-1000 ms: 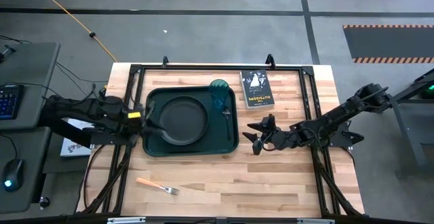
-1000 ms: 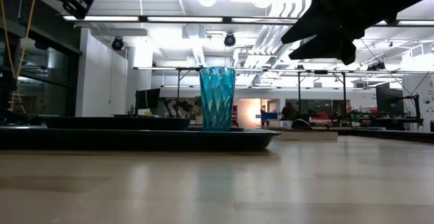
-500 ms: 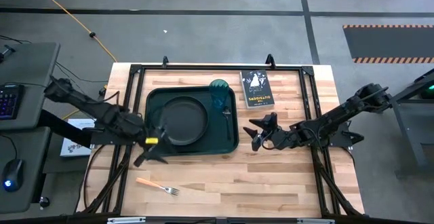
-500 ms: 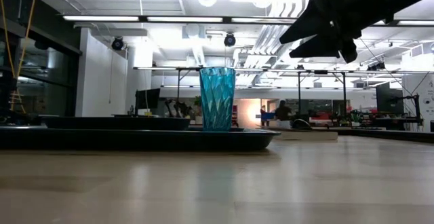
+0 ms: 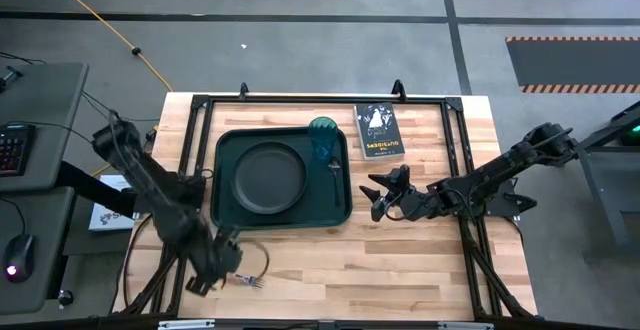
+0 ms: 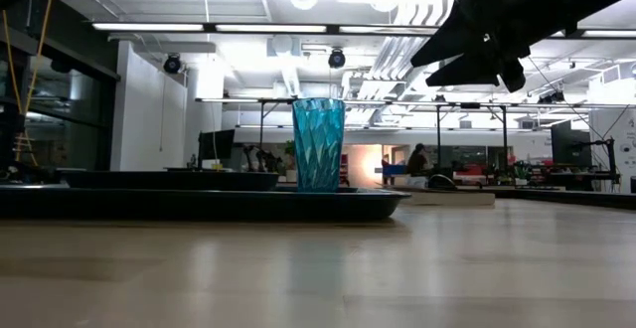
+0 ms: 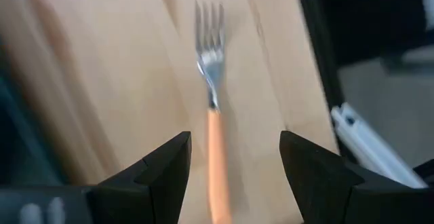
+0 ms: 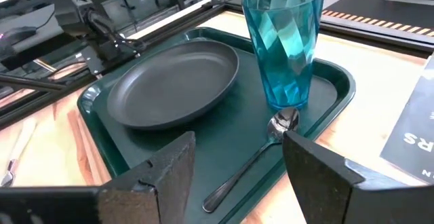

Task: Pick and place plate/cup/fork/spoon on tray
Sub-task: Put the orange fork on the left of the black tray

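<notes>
From above I've got my left tool [image 5: 222, 268] down at the near left of the wooden table [image 5: 400, 260], right over the slim orange-handled fork with silver tines [image 5: 244, 280]. The left wrist view shows what the overhead hides: fingers spread wide, the fork lying flat between them on bare wood, not gripped. My right tool [image 5: 375, 196] hangs released just beside the big dark green rectangular tray [image 5: 222, 218]. Its wrist view gives me the detail: round matte black plate [image 8: 173, 81] sitting in the tray, translucent teal plastic tumbler [image 8: 285, 44] upright beside it, a spoon [image 8: 254, 157] lying with its bowl at the tumbler's base. The low view shows tumbler, tray rim and right tool overhead.
</notes>
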`<state>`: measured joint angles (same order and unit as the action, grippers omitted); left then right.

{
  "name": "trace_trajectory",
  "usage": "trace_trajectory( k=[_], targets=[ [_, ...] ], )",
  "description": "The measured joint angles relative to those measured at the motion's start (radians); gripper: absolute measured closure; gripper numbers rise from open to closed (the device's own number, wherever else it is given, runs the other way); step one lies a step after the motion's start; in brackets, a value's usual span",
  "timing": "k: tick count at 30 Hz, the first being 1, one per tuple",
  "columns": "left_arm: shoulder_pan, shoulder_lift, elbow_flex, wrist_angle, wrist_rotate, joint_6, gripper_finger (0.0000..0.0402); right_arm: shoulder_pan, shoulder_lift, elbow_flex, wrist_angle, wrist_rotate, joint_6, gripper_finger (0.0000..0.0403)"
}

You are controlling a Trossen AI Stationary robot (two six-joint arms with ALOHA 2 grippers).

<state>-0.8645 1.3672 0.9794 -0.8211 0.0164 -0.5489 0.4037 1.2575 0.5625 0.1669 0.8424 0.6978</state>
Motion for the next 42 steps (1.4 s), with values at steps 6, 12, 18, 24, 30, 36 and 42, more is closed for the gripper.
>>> trace_trajectory(
  k=[6, 12, 18, 24, 30, 36, 42],
  targets=[
    [-0.093, 0.200, 0.001, 0.001, -0.066, -0.039, 0.0185, 0.000, 0.000, 0.000, -0.005, 0.000, 0.001, 0.0189],
    [-0.108, 0.335, 0.001, 0.032, -0.067, -0.017, 0.0187, 0.000, 0.000, 0.000, -0.005, -0.009, 0.019, 0.0189],
    [-0.108, 0.390, 0.003, 0.068, -0.055, 0.011, 0.0188, 0.000, 0.000, -0.001, -0.005, -0.011, 0.020, 0.0189],
    [-0.097, 0.419, 0.005, 0.055, -0.046, 0.007, 0.0205, 0.000, 0.000, -0.001, -0.009, -0.014, 0.027, 0.0189],
    [-0.081, 0.394, 0.003, 0.008, -0.072, 0.017, 0.0328, 0.000, 0.000, -0.001, -0.015, -0.014, 0.027, 0.0189],
    [-0.019, 0.307, 0.029, -0.079, -0.167, 0.012, 0.0368, 0.000, 0.000, -0.001, -0.015, -0.012, 0.027, 0.0189],
    [0.009, 0.150, 0.128, -0.223, -0.360, 0.014, 0.0368, 0.000, 0.000, -0.002, -0.015, -0.012, 0.027, 0.0189]
  ],
)
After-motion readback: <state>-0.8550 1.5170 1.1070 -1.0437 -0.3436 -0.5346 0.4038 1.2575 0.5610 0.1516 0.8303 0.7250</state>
